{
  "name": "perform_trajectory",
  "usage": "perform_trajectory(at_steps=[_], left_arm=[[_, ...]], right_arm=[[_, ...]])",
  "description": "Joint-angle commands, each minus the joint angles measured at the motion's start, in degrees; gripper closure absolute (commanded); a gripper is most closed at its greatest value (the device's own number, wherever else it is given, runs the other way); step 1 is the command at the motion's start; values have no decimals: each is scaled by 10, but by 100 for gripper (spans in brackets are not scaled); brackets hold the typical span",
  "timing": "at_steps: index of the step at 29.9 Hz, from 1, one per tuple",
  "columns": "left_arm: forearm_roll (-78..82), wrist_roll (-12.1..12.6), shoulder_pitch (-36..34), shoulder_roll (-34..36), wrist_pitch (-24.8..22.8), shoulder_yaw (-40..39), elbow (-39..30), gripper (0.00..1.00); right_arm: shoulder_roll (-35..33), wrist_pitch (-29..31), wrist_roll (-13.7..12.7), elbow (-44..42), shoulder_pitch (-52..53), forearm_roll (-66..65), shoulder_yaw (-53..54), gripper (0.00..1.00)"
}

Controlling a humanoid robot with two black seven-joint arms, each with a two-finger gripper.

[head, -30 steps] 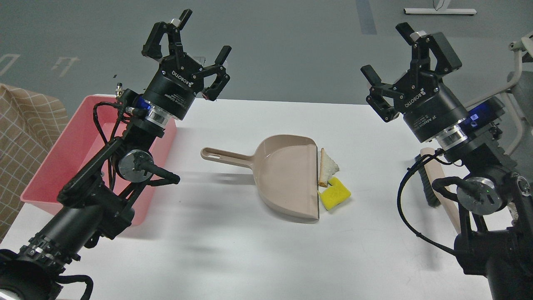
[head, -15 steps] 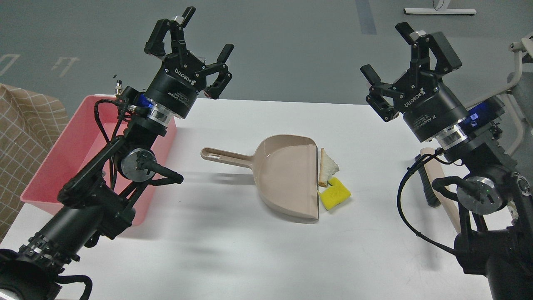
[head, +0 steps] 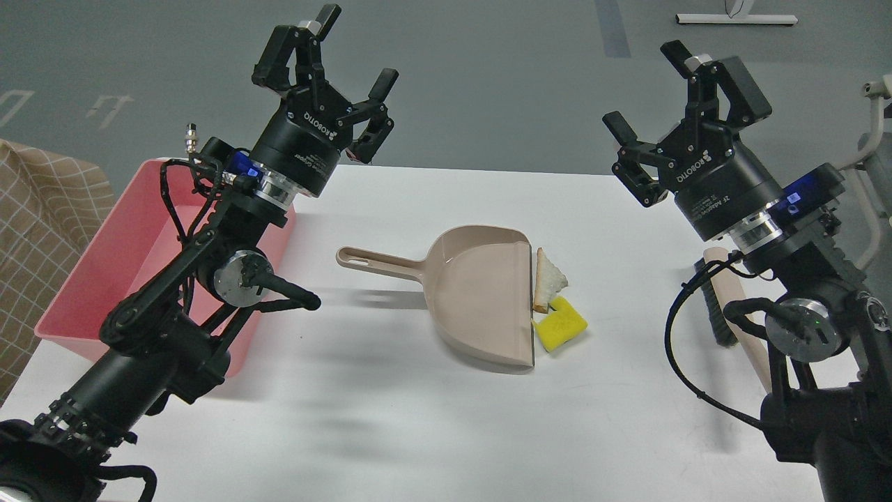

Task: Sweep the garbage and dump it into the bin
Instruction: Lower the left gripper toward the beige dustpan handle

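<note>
The garbage lies mid-table: a white bread wedge with brown crust (head: 548, 279) and a yellow spongy chunk (head: 562, 323), both touching the open edge of a beige dustpan (head: 481, 293) whose handle points left. The pink bin (head: 104, 258) stands at the table's left edge, partly hidden by my left arm. My left gripper (head: 354, 49) is open and empty, held high above the table's far left. My right gripper (head: 644, 84) is open and empty, held high at the far right.
A brush with a beige handle and black bristles (head: 725, 307) lies at the right, partly behind my right arm. A checked brown cloth (head: 35, 230) sits left of the bin. The white table (head: 390, 418) spans the view.
My left gripper has moved a little to the right and up, still open. The right arm, the dustpan and the garbage have hardly moved.
</note>
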Motion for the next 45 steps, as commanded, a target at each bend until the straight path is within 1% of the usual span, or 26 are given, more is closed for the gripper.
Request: perform_trajectory(at_steps=[1, 2, 3, 4, 6, 7, 8, 9, 10, 13, 16, 17, 19, 21, 23, 27, 30, 34, 40, 45], left_arm=[[21, -2, 0, 2, 10, 2, -5, 2], [35, -2, 1, 2, 19, 2, -9, 2], [74, -2, 3, 2, 48, 2, -23, 2], [119, 2, 4, 1, 97, 3, -38, 2], [149, 13, 5, 1, 152, 10, -59, 2], [167, 31, 5, 8, 197, 34, -82, 2], [175, 43, 6, 11, 215, 48, -93, 2], [183, 67, 6, 16, 238, 65, -108, 2], [197, 77, 9, 21, 251, 75, -112, 2], [233, 81, 19, 26, 265, 80, -114, 2], [283, 91, 48, 29, 299, 95, -125, 2], [290, 104, 60, 30, 322, 105, -138, 2], [291, 119, 72, 32, 348, 119, -151, 2], [294, 154, 93, 47, 386, 131, -200, 2], [294, 167, 115, 57, 392, 130, -228, 2], [298, 169, 158, 78, 394, 130, -255, 2], [302, 169, 191, 81, 413, 130, -257, 2], [304, 167, 224, 74, 413, 134, -257, 2], [346, 166, 265, 40, 413, 134, -257, 2], [356, 165, 276, 32, 413, 135, -249, 2]], right_arm=[[0, 0, 0, -1, 0, 0, 1, 0], [0, 0, 0, -1, 0, 0, 1, 0], [0, 0, 0, -1, 0, 0, 0, 0], [0, 0, 0, -1, 0, 0, 0, 0], [0, 0, 0, -2, 0, 0, 1, 0], [0, 0, 0, -2, 0, 0, 1, 0], [0, -1, 0, -2, 0, 0, 0, 0], [0, 0, 0, -3, 0, 0, 0, 0], [0, 0, 0, -3, 0, 0, 0, 0], [0, 0, 0, -3, -1, 0, 0, 0], [0, 0, 0, -3, -2, 0, 1, 0], [0, 0, 0, -3, -3, 0, 1, 0], [0, 0, 0, -4, -3, 0, 1, 0], [0, 0, 0, -6, -3, 0, 1, 0], [0, 0, 0, -8, -3, 0, 1, 0], [0, 0, 0, -9, -3, 0, 1, 0], [0, 0, 1, -10, -4, -1, 2, 0], [0, 1, 1, -10, -10, 0, 2, 0], [0, 1, 1, -9, -11, -1, 2, 0], [0, 1, 1, -9, -11, -1, 2, 0]])
